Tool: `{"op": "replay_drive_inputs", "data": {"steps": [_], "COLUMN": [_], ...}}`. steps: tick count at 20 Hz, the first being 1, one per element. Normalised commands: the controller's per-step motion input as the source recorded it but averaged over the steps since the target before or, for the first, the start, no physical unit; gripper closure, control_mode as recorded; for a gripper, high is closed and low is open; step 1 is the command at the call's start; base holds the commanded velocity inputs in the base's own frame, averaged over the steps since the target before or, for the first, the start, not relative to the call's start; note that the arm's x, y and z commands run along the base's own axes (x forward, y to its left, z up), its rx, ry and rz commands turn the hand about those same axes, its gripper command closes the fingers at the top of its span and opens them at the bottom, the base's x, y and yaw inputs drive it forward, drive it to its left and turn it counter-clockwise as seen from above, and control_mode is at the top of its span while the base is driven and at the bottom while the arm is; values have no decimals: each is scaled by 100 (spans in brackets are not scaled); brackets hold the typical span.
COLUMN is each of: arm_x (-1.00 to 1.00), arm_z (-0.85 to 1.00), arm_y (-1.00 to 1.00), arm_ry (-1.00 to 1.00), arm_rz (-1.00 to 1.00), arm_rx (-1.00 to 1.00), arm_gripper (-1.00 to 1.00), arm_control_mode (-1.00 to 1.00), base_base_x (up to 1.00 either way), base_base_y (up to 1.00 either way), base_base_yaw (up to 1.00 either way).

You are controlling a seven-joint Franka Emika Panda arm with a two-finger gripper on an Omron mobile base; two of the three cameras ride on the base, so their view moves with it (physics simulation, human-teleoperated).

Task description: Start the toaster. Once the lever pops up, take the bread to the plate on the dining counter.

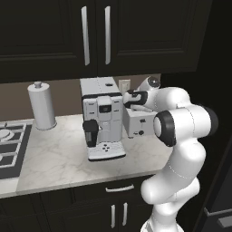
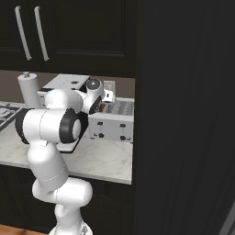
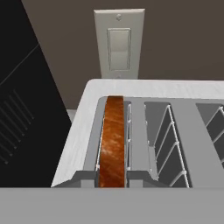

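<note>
Dark cabinets [image 1: 95, 36] overhead, long pale handles [image 1: 85, 35] catching the light — below them a brown wall [image 1: 68, 95] with a white switch plate [image 3: 119, 43]. Pale marble worktop [image 1: 59, 154], black stove [image 1: 11, 149] at left, a white paper-towel roll [image 1: 41, 106] standing upright — dark lower cabinets [image 1: 90, 208] beneath.

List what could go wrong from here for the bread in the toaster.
1. The bread sits deep in the leftmost slot of the toaster, only its crust edge exposed, so a pinch may well slip off.
2. The gripper is open just above the slots; it probably has to stay centred while descending or it will hit the crust.
3. The coffee machine stands close beside the toaster, so a wide swing could clip it.
</note>
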Motion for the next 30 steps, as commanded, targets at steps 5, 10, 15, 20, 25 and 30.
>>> {"op": "replay_drive_inputs", "data": {"steps": [5,10,15,20,25,30], "arm_x": [0,0,-8,-16,-17,-18], "arm_z": [0,0,0,0,1,27], "arm_y": [0,0,0,0,0,0], "arm_ry": [0,0,0,-9,-21,-18], "arm_rz": [0,0,0,0,0,0], "arm_rx": [0,0,0,0,0,0], "arm_gripper": [100,100,100,100,100,100], "arm_control_mode": [-100,-100,-100,-100,-100,-100], "base_base_x": [0,0,0,0,0,0], "base_base_y": [0,0,0,0,0,0], "base_base_yaw": [0,0,0,0,0,0]}}
